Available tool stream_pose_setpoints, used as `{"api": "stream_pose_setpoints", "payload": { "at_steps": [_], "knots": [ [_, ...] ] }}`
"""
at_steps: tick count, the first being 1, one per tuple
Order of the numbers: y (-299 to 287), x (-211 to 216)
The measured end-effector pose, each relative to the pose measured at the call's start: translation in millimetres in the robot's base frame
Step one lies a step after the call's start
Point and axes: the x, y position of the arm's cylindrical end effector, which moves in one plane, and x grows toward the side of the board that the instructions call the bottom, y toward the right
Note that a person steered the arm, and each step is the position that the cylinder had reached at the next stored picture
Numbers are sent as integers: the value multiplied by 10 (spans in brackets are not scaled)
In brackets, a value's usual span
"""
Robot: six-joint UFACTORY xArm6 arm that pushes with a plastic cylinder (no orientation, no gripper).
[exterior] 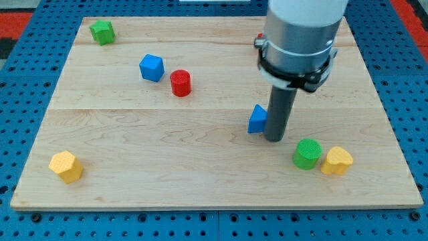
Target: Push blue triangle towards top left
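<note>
The blue triangle [257, 120] lies on the wooden board [134, 147] a little right of the middle. My tip [275, 138] rests on the board right beside the triangle, at its right and slightly below it; it looks to be touching the block's right side. The rod partly hides that side of the triangle.
A blue cube [152, 67] and a red cylinder [180, 83] sit up and to the left of the triangle. A green star [102, 31] is at the top left corner. A yellow hexagon [65, 166] is at the bottom left. A green cylinder [307, 154] and a yellow heart [336, 161] sit at the bottom right.
</note>
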Motion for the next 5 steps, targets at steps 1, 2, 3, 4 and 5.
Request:
{"api": "stream_pose_setpoints", "payload": {
  "at_steps": [1,2,3,4,5],
  "knots": [
    [135,-289],
    [137,-244],
    [138,-84],
    [123,-82],
    [-12,-82]
  ]
}}
